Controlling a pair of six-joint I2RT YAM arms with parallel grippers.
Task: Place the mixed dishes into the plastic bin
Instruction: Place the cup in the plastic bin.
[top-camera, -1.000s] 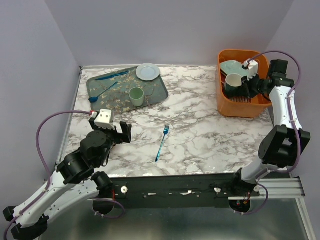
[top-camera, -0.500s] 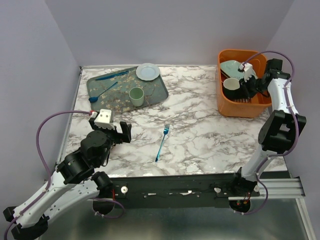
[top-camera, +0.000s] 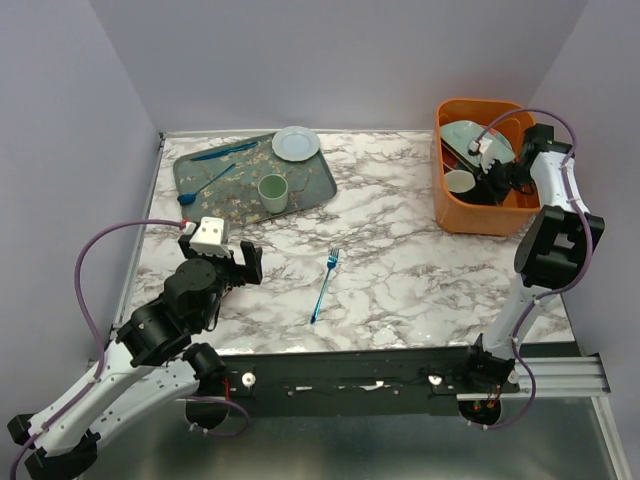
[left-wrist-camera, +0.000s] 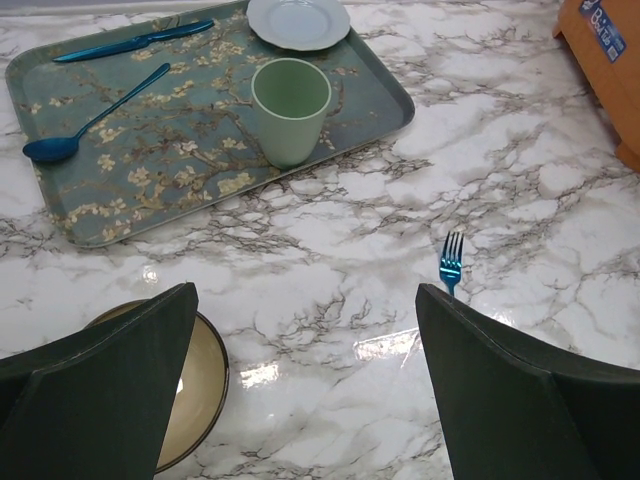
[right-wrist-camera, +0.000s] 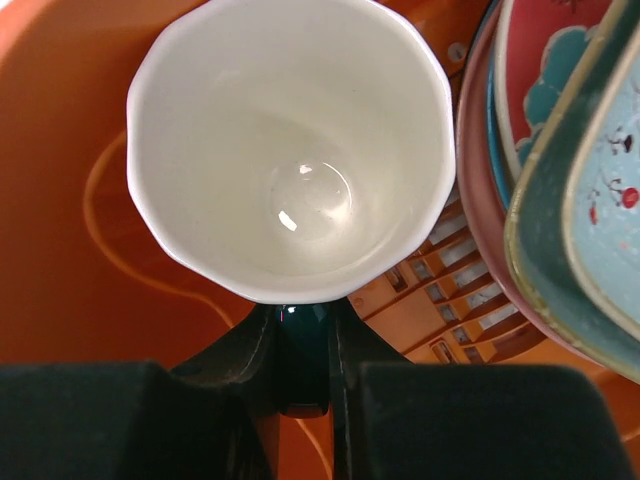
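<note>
Inside the bin (top-camera: 480, 222), the right gripper (right-wrist-camera: 303, 345) is pinching the mug (right-wrist-camera: 290, 150) by its handle, just beside the plates (right-wrist-camera: 530, 120). The left gripper (left-wrist-camera: 305, 290) is hovering wide open over the table (top-camera: 400, 260), with the bowl (left-wrist-camera: 200, 370) lying under its left finger

I lowered right gripper (top-camera: 479, 186) with dark mug (top-camera: 459, 181) deeper into plastic bin (top-camera: 458, 216), slightly nearer; right arm (top-camera: 555, 240) folded up, moved farther.
</note>
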